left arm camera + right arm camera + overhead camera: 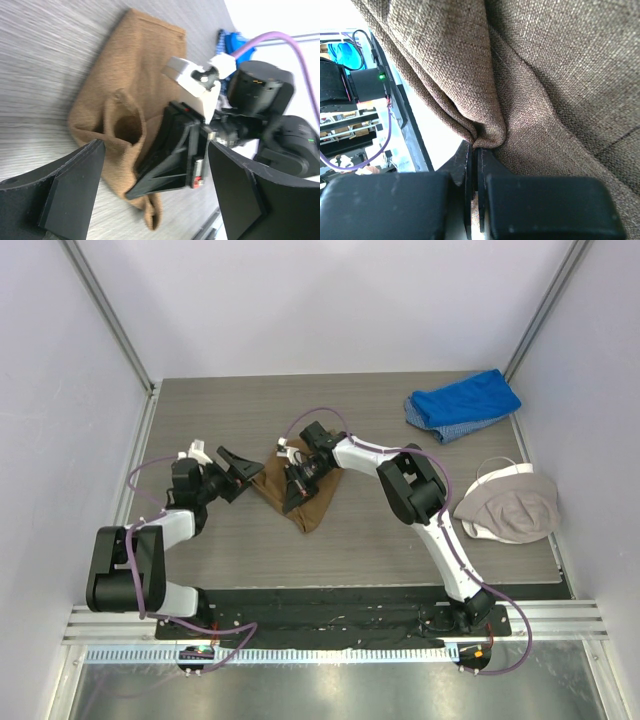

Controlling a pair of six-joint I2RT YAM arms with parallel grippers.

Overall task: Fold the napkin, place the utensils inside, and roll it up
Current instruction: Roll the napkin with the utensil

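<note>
Closed black jaws of my right end effector (476, 152) fill the foreground of the right wrist view, pinching a raised ridge of the plain tan-brown woven cloth napkin (545, 75). Top view: the napkin lies bunched and partly folded on the grey wood-grain tabletop (400, 540), near its middle, between my two arms. My left end effector (155, 150) hovers just beside the napkin's left edge, spread wide and holding nothing. The small gold metal spoon is not visible in any view; I cannot tell whether the cloth hides it. Well apart at the right lie a crumpled blue cloth (463, 403) and a beige-and-white cap-like item (508, 505). Hazards, as I judge them: the pinch takes only a thin ridge, so a quick pull could let the fabric slip free or drag one layer askew. My two end effectors are close, so a careless reach by the left could strike the right.
</note>
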